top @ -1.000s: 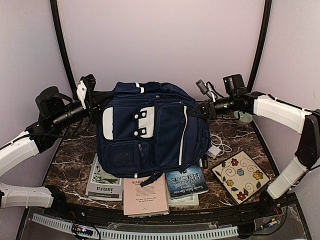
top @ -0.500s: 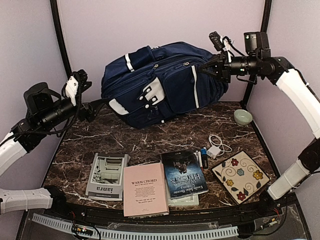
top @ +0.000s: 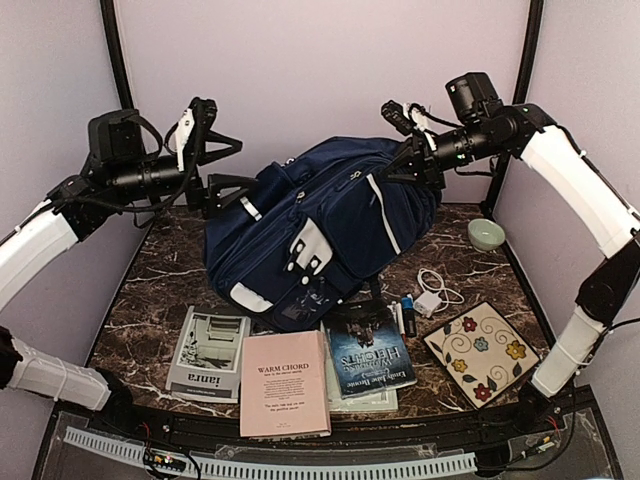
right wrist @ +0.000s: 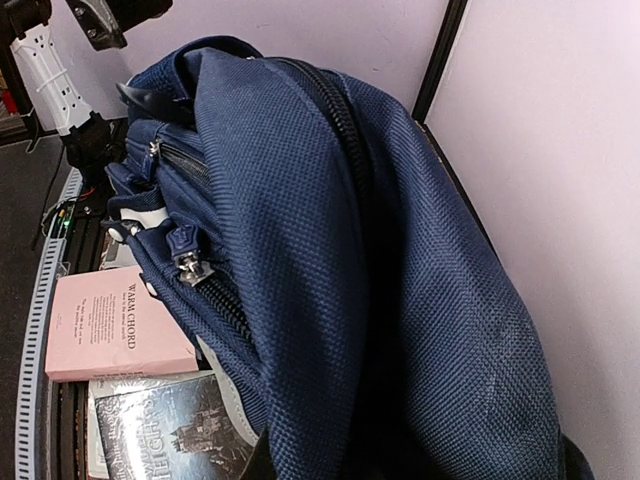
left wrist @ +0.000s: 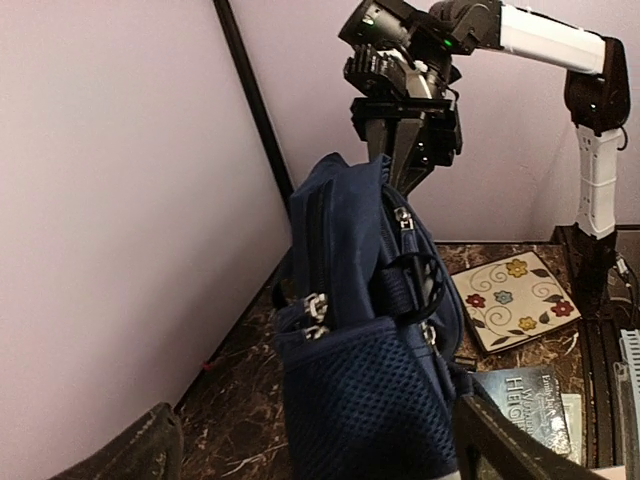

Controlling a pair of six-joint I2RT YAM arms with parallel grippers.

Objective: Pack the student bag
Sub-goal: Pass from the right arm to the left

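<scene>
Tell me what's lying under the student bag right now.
The student bag leans with its near end overlapping the top edge of the dark Wuthering Heights book, on the marble table. Anything lying beneath the bag's middle is covered in every view.

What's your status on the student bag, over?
Left fingers open, beside student bag. Right fingers shut on its top edge. Bag hangs tilted, low end over the books on the table.
</scene>
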